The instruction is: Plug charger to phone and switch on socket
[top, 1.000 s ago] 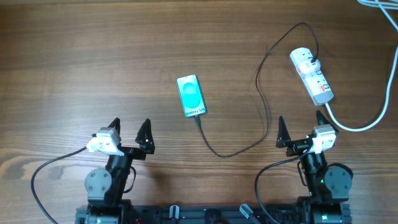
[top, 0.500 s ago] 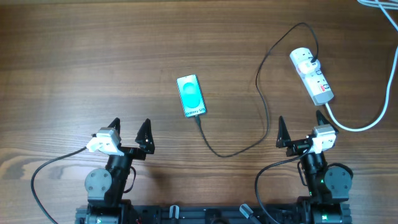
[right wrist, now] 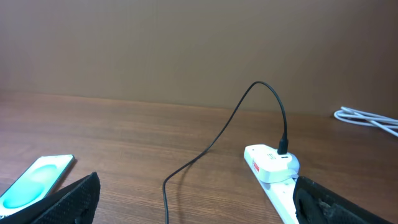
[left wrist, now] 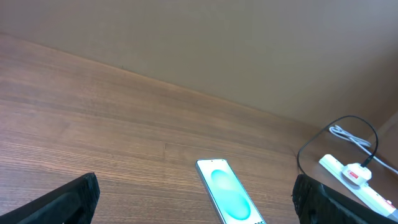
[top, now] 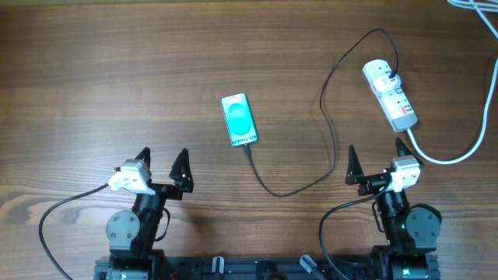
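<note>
We see left jaws and right jaws spread wide, holding nothing. The phone [top: 240, 120] lies on the worktop [top: 93, 70], the tip of the charger [top: 324, 101] at its near edge; the socket [top: 390, 96] sits back right.

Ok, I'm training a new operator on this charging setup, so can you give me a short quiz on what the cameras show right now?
1. True or false: the left gripper and the right gripper are both open and hold nothing.
2. Which lies closer to the right gripper? A: the phone. B: the power strip.
3. Fill in: the black cable starts at the white ____ seated in the power strip.

Key: 1 true. 2 B. 3 plug.
</note>
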`<move>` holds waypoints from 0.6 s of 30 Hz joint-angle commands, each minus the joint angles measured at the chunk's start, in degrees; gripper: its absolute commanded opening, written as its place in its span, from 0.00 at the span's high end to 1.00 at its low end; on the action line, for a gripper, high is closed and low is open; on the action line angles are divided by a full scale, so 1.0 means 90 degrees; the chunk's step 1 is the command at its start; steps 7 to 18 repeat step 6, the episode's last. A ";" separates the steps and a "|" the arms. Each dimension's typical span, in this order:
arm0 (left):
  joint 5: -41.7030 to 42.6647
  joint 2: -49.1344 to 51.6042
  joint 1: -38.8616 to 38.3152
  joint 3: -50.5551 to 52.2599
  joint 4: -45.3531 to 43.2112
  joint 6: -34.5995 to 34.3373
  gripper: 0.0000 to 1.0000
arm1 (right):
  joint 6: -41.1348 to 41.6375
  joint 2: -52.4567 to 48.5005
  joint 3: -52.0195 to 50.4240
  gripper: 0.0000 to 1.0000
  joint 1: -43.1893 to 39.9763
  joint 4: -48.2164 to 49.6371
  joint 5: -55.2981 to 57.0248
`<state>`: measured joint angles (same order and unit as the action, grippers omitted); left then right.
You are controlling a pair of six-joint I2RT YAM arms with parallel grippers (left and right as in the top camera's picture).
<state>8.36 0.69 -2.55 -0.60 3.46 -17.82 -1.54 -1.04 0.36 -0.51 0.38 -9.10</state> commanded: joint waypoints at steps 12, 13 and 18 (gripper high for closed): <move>-0.0083 -0.0058 -0.0027 0.0032 0.0032 0.0124 0.00 | 0.0068 0.0092 -0.0007 0.00 0.0032 0.0017 0.0083; -0.0083 -0.0058 -0.0027 0.0032 0.0032 0.0124 0.00 | 0.0068 0.0092 -0.0007 0.00 0.0032 0.0017 0.0083; -0.0083 -0.0058 -0.0027 0.0032 0.0032 0.0124 0.00 | 0.0068 0.0092 -0.0007 0.00 0.0032 0.0017 0.0083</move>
